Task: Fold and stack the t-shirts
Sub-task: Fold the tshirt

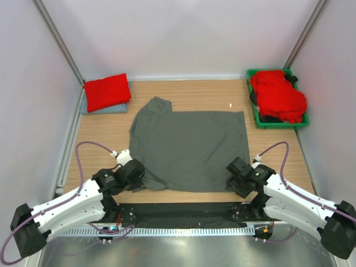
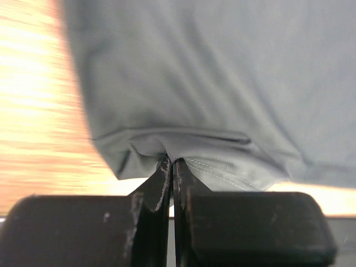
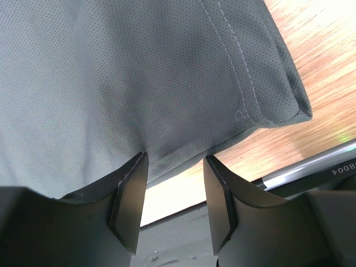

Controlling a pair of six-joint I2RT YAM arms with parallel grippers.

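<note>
A dark charcoal grey t-shirt (image 1: 189,147) lies spread flat on the wooden table. My left gripper (image 1: 135,172) is at its near left corner, shut on a bunched fold of the hem (image 2: 183,153). My right gripper (image 1: 236,173) is at the near right edge, open, its fingers (image 3: 130,194) astride the hem (image 3: 178,156) without pinching it. A folded red t-shirt (image 1: 107,91) lies on a folded pale blue-grey one (image 1: 105,108) at the far left. Several more red t-shirts (image 1: 278,95) are heaped in the bin.
A green plastic bin (image 1: 258,118) stands at the far right. White walls close in the table on three sides. A black strip (image 1: 183,210) runs along the near edge between the arm bases.
</note>
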